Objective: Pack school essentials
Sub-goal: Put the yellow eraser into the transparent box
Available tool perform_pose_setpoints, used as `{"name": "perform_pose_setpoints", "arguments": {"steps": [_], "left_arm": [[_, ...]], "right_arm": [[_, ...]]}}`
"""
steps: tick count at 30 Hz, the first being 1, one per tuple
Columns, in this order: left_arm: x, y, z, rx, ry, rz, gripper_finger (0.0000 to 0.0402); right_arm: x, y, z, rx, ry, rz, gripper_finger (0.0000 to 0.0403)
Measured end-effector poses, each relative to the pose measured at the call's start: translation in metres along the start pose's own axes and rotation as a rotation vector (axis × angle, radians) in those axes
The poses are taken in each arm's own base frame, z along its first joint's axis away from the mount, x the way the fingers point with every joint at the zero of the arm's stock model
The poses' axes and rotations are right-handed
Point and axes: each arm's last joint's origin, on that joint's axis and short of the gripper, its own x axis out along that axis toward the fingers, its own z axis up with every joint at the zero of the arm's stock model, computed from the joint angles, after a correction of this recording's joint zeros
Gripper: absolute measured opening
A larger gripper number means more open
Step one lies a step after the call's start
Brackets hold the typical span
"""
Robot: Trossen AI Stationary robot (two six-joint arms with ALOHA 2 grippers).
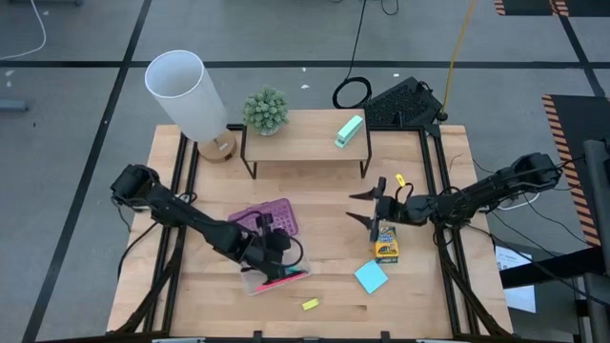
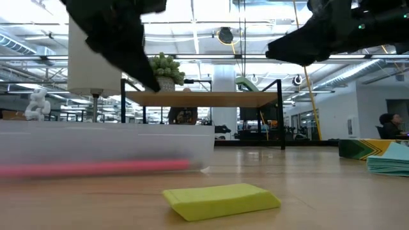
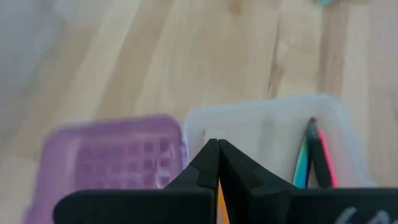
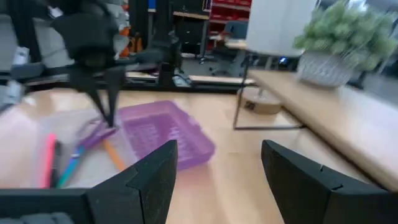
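Observation:
A clear case (image 1: 278,274) lies on the table with its purple lid (image 1: 268,217) beside it. In it are a pink pencil (image 3: 328,169), a black pen (image 3: 318,155), an orange pencil (image 4: 113,155) and the purple-handled scissors (image 4: 93,134). My left gripper (image 1: 274,245) is shut and points down into the case, its tips just over the scissors' handle. My right gripper (image 1: 360,206) hovers open and empty at mid-table, right of the lid. Just right of it, toward the near edge, the crayon box (image 1: 386,248) and blue sticky-note pad (image 1: 371,277) lie flat on the wood, with the yellow eraser to their left. My left gripper has its shut fingertips (image 4: 112,121) right at the scissors' purple handle (image 4: 93,134) and above the orange pencil's upper end (image 4: 104,144), coming from above. Whether they touch either one, I cannot tell.
A low wooden shelf (image 1: 305,143) at the far side carries a potted plant (image 1: 265,110) and a mint-green block (image 1: 349,131). A white lamp (image 1: 186,95) stands at the far left. A small yellow tag is on the right arm's cable. Bare wood shows along the near edge.

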Motion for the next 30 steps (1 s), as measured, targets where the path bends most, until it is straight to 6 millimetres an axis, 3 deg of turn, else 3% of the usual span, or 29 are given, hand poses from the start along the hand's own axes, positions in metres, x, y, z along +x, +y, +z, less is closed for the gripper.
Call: {"name": "perform_pose_setpoints", "arguments": {"steps": [10,17,22,30], "left_arm": [[-0.003,-0.003,0.015,0.156,-0.128,-0.058,0.001],[-0.014,-0.025,0.014,0.173,-0.218,-0.137,0.001],[-0.025,-0.041,0.008,0.162,-0.254,-0.19,0.001],[-0.041,-0.062,-0.007,0.135,-0.269,-0.218,0.001]], "right_arm": [[-0.015,0.028,-0.017,0.298,0.194,0.116,0.0226],[-0.02,0.057,-0.005,0.304,0.342,0.192,0.0226],[-0.006,0.082,0.008,0.225,0.373,0.228,0.0226],[0.029,0.132,0.007,0.115,0.455,0.367,0.0226]]}}
